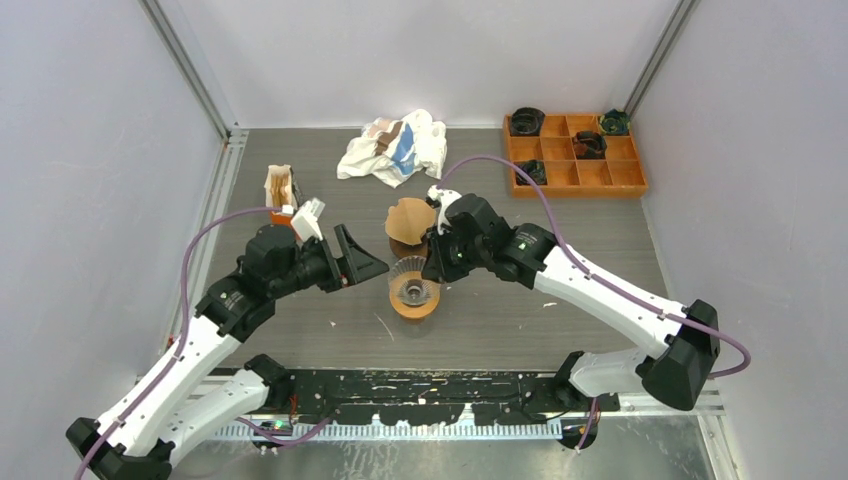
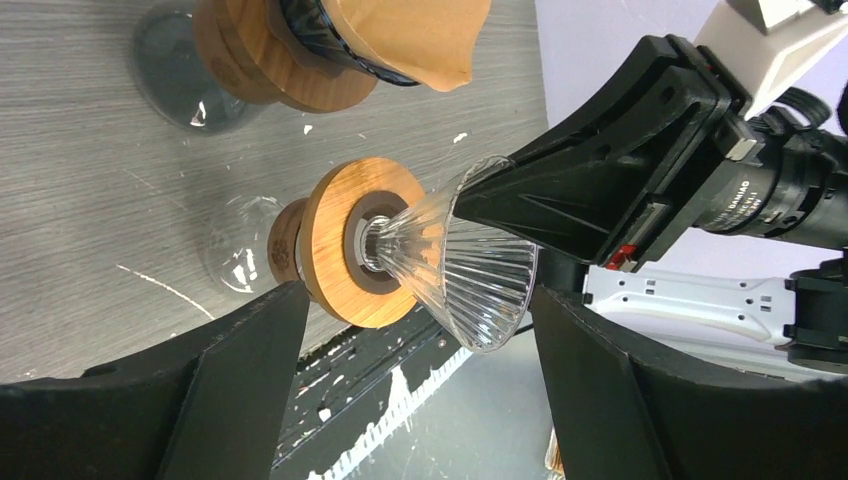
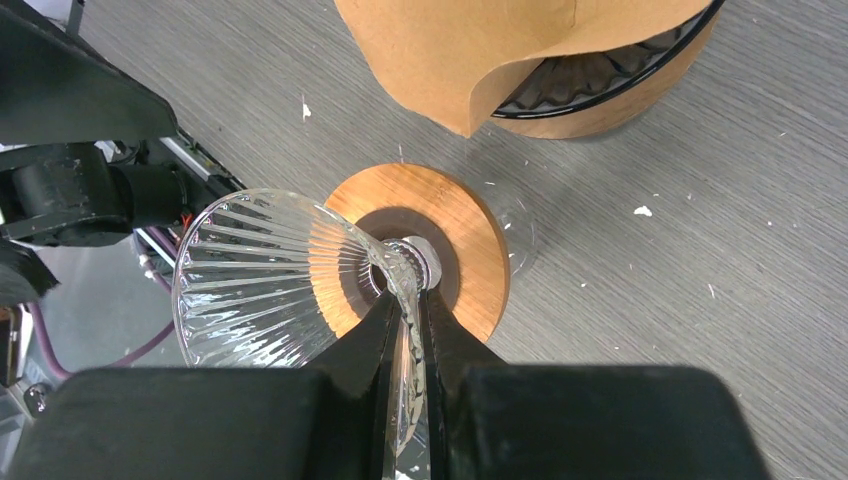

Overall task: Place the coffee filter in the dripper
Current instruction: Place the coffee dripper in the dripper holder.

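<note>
Fingers point(image 2: 235, 360) of your left gripper point(image 2: 415, 300) stand wide and hold nothing, beside the clear ribbed glass cone dripper point(image 2: 470, 280) with its round wooden collar point(image 2: 335, 240). That dripper stands upright on a clear glass server on the grey wood-grain worktop point(image 1: 500, 330), and its cone is empty.

Just behind it, the brown paper coffee filter point(image 2: 400, 30) rests on the mouth of a second black-rimmed dripper point(image 2: 255, 60), with one edge lapping over the rim. You cannot tell how deep it sits.

On your right gripper point(image 3: 407, 305) the fingers are narrow, pinched on the glass wall of the empty cone, one inside and one outside.

Judgement: the right arm is steadying the cone, so the left is free to fetch the paper.
- Swing the left fingers back to the overhanging edge and close on paper only, clear of the black rim.
- Lift straight up so the second dripper does not tip.
- Come over the glass cone point-down and lower slowly.
- The inner right finger will likely block full seating, so enter on the far side of the rim from it.
- Hold the right pinch light, since glass slips and chips.
</note>
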